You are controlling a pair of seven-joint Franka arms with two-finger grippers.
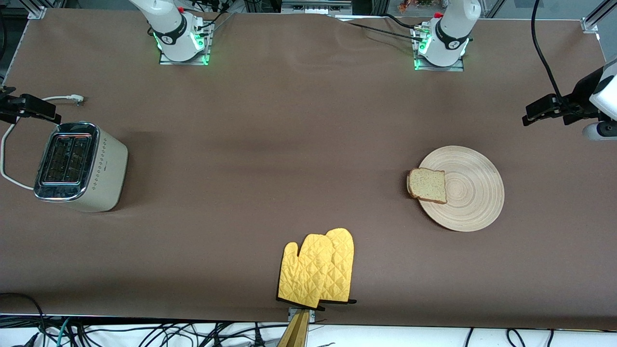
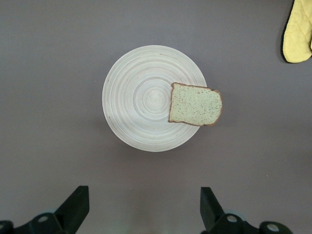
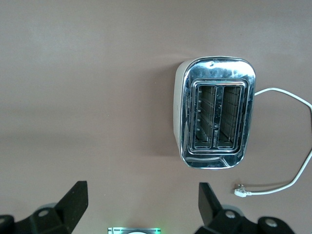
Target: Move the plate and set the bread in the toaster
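A brown cloth covers the worktop. At the lower middle of the front view lie two yellow oven mitts, at the nearest edge. At middle right the bread lies half on the plate, over its rim. At middle left stands the toaster, slots up, white cord beside it. The left claw hangs released at the right edge, the right claw released at the left edge above the toaster. No writing is readable.

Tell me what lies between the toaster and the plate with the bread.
Only bare brown tablecloth lies between toaster and plate in the front view. The yellow oven mitts lie nearer the front camera, off that line.
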